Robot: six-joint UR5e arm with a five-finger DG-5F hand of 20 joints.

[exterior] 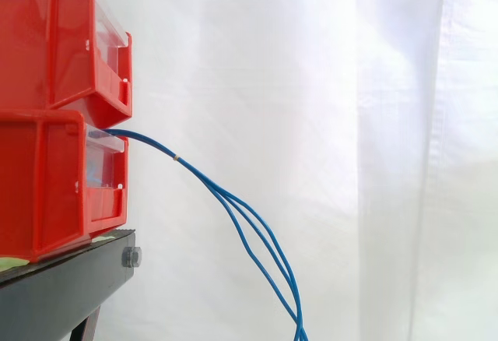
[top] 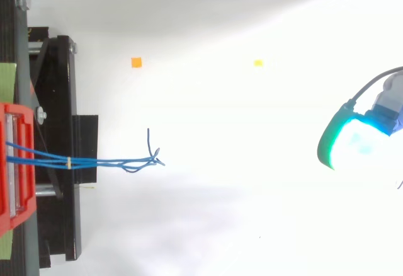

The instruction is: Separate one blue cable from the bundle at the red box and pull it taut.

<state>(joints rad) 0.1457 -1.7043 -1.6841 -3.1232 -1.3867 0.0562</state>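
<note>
- Bright, even light on the curtain (exterior: 311, 84), with faint shadows in its folds.
- From above, the floor (top: 239, 225) glares white; the hand (top: 356, 143) glows cyan-green.

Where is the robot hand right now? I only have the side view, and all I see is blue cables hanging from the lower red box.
Observer: From above, the robot hand sits at the right edge, well apart from the blue cables.
Operator: Is it touching any cable?
Observer: No. A wide stretch of white surface lies between it and the cable ends.
Operator: How do those ends lie?
Observer: They cross in a small tangle, and one end sticks out alone toward the side with the orange marker.
</note>
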